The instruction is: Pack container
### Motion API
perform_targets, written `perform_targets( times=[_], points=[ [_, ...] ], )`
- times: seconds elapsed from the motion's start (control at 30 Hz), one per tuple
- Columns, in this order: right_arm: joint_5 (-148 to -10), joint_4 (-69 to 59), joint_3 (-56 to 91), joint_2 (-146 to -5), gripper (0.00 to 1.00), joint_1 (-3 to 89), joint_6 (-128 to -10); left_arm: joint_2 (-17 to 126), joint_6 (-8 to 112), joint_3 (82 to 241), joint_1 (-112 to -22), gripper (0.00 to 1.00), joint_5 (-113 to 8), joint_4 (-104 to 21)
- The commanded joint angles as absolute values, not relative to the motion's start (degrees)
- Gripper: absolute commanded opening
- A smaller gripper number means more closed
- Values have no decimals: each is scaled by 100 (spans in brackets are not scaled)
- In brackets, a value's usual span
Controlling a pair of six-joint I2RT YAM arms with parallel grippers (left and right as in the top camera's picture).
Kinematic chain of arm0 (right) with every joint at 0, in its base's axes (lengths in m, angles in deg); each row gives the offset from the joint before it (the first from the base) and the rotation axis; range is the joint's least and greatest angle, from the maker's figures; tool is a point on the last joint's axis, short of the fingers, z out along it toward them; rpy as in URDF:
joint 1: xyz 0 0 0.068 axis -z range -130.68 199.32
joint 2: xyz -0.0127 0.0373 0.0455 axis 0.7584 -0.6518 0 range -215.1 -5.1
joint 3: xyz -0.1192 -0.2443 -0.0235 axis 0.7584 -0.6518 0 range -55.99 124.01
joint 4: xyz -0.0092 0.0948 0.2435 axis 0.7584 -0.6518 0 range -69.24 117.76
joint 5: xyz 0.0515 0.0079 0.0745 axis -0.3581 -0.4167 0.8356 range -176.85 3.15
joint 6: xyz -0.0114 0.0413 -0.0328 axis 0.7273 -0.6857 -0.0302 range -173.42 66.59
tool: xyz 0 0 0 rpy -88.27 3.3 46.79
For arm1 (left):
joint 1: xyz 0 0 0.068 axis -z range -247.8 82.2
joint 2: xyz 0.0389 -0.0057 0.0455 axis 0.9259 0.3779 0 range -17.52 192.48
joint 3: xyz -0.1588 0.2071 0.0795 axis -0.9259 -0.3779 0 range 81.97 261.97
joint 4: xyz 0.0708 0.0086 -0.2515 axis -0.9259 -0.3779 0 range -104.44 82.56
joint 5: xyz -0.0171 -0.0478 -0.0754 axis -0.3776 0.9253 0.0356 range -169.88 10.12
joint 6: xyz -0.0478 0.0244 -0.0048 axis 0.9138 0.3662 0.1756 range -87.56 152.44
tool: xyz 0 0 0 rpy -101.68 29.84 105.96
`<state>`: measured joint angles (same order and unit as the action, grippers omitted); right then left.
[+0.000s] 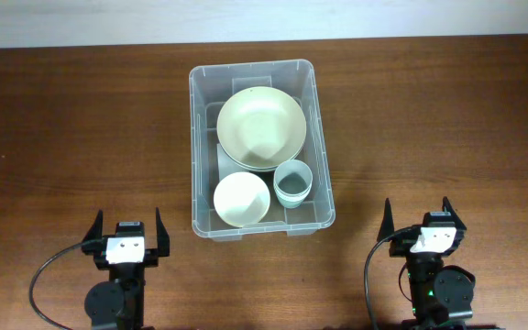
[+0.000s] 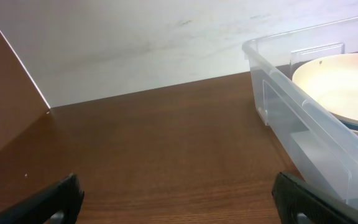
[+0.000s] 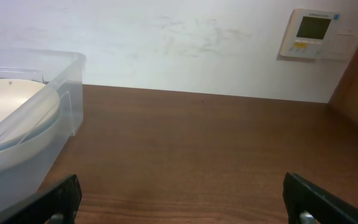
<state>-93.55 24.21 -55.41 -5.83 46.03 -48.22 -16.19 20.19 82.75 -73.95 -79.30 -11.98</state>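
1. Container (image 1: 193, 147) sits mid-counter (image 1: 81, 119).
2. Inside it: large bowl (image 1: 260, 126) at 12 o'clock, small bowl (image 1: 241, 199) at 7, cup (image 1: 292, 181) at 5.
3. Left hand (image 1: 128, 225) at 7 o'clock of the container, right hand (image 1: 417, 215) at 5, both apart from it.

Light: bright, even and soft across the table (image 1: 62, 137).
Shadows: faint, close beside the container (image 1: 192, 137).
Glare: pale sheen on wood in wrist views.
Focus: overhead sharp; wrist views softer.

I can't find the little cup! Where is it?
In the overhead view the little cup stands inside the clear container, in its near-right corner, right beside the small white bowl and just in front of the big bowl.
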Motion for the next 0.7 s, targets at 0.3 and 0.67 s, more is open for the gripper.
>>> perform_targets(
  times=[0.3, 0.67],
  points=[
    [-9328, 2366, -5567, -546, 99, 4645, -4783, -1685, 2014, 8249, -7424, 99, -7987, -1222],
    [-9328, 2366, -5567, -546, 99, 4645, -4783, -1685, 2274, 8251, -7424, 99, -7707, -1200]
  ],
)
